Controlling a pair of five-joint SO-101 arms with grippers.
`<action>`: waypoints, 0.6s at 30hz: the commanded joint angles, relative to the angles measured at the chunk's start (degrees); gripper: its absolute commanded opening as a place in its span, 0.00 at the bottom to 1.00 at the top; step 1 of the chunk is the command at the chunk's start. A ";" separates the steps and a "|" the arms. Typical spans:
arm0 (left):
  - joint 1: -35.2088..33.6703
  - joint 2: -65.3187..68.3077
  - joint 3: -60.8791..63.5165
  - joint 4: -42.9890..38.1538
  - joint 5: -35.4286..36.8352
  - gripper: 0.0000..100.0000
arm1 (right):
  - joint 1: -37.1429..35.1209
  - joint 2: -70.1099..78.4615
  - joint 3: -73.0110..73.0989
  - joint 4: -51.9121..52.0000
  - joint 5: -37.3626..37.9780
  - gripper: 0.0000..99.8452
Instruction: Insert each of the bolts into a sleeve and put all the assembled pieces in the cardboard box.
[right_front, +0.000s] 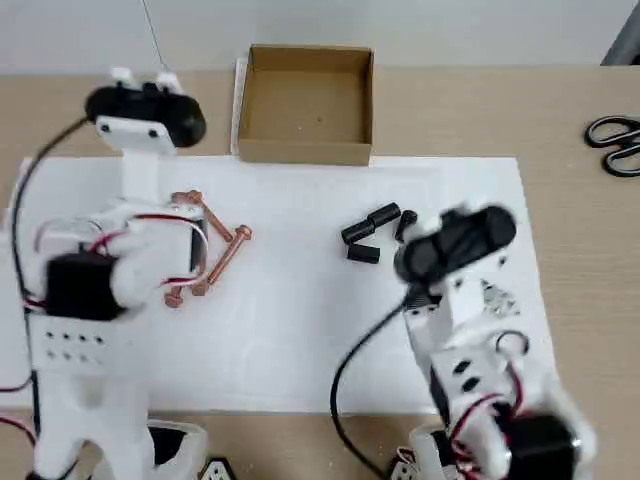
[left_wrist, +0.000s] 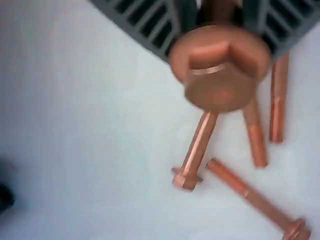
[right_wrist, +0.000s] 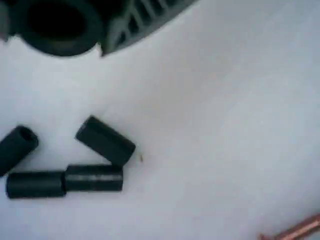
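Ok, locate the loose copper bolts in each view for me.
High view: loose copper bolts piled on the white sheet, across from the black sleeves.
Left wrist view: bolts scattered on the sheet behind the gripped bolt.
Right wrist view: one bolt, across the sheet from the sleeves.
Shared landmark: the white sheet.

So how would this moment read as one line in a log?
left gripper: holding bolt | right gripper: holding sleeve | loose sleeves: four | cardboard box: empty

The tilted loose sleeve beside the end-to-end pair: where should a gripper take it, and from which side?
Grip the sleeve across its round body at mid-length, from above. It lies flat on the white sheet, and both long sides look free.
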 joint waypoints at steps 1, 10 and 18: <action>1.76 -5.54 8.66 -12.48 9.49 0.01 | -2.77 -10.86 15.74 -9.98 -0.09 0.01; 8.88 -16.09 29.05 -37.71 16.79 0.01 | -9.10 -22.29 29.54 -20.44 0.00 0.01; 15.12 -23.47 40.75 -55.47 16.79 0.01 | -9.36 -19.21 36.48 -33.89 -8.00 0.01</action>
